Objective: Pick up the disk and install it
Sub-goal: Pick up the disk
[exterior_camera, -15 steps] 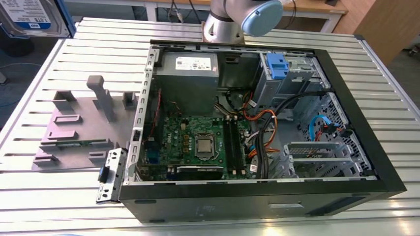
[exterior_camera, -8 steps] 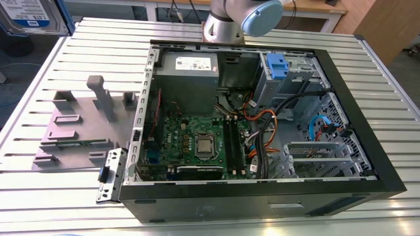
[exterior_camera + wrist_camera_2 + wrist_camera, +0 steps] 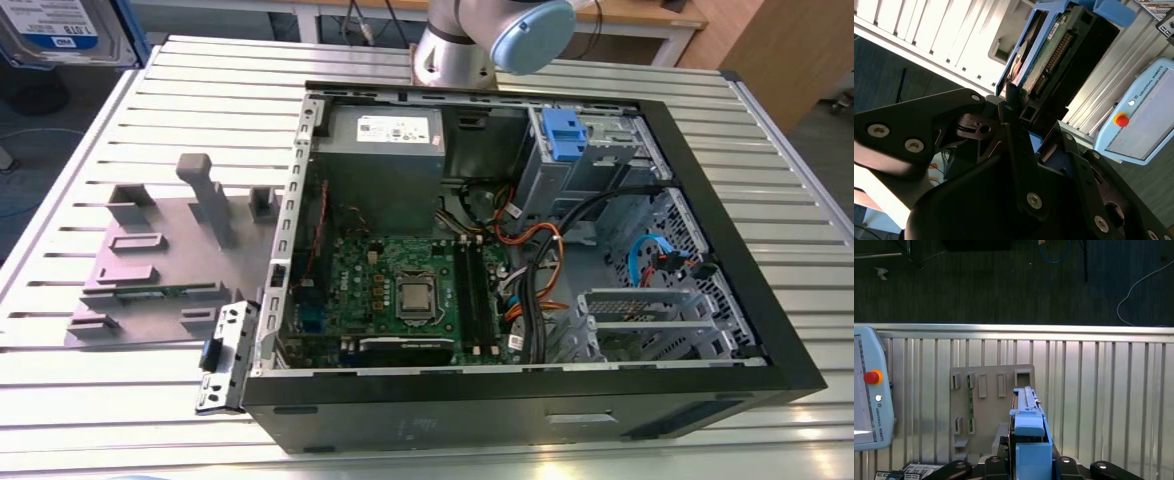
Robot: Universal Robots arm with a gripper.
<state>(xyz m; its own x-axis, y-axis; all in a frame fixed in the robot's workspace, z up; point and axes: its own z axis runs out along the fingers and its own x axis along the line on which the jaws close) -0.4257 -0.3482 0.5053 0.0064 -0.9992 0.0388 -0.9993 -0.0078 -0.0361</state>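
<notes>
black gripper (image 3: 1026,112) noted nearest, jaws clamped on the disk (image 3: 1049,50). disk is held edge-on in its blue carrier, raised above the grey fixture plate (image 3: 986,400) on the slatted metal table (image 3: 1104,390). teach pendant (image 3: 866,390) is seen alongside. open computer case (image 3: 534,250) is set beside the plate.

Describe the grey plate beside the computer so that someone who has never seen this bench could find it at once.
Start at the slatted metal table carrying the open black computer case. On the exterior view's left of the case lies the flat grey plate. Its matt grey surface with raised blocks, slots and one upright post sets it apart from the shiny bracket nearby.
</notes>
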